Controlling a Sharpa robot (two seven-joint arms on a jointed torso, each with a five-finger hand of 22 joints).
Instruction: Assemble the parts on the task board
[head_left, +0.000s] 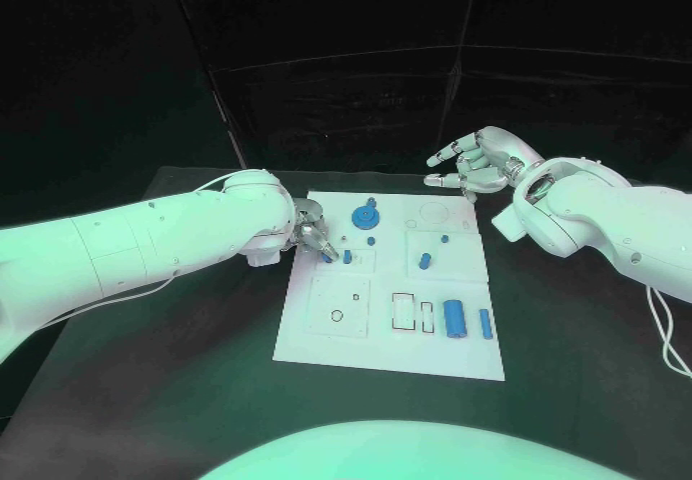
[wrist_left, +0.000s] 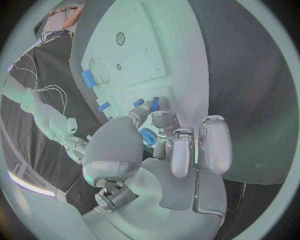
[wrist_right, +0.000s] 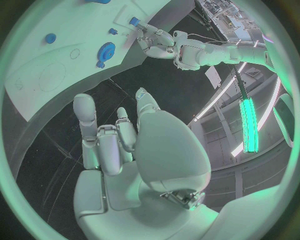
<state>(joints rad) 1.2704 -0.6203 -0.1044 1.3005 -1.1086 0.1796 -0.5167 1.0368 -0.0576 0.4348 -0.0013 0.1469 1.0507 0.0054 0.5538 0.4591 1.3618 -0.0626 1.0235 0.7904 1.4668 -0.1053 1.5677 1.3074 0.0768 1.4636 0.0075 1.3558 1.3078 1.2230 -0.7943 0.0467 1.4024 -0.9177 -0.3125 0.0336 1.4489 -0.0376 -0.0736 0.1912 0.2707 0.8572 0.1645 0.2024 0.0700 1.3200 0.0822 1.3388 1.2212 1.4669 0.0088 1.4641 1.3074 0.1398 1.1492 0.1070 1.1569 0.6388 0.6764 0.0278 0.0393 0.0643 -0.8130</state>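
One task board (head_left: 320, 335), two robot hands, one gear (head_left: 365, 215).

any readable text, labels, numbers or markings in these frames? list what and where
None readable.
Task board: it carries outlines only, no lettering that can be made out.
Blue parts, e.g. the gear and the cylinder: no markings to be made out.
Left hand and right hand: no label or brand can be made out.
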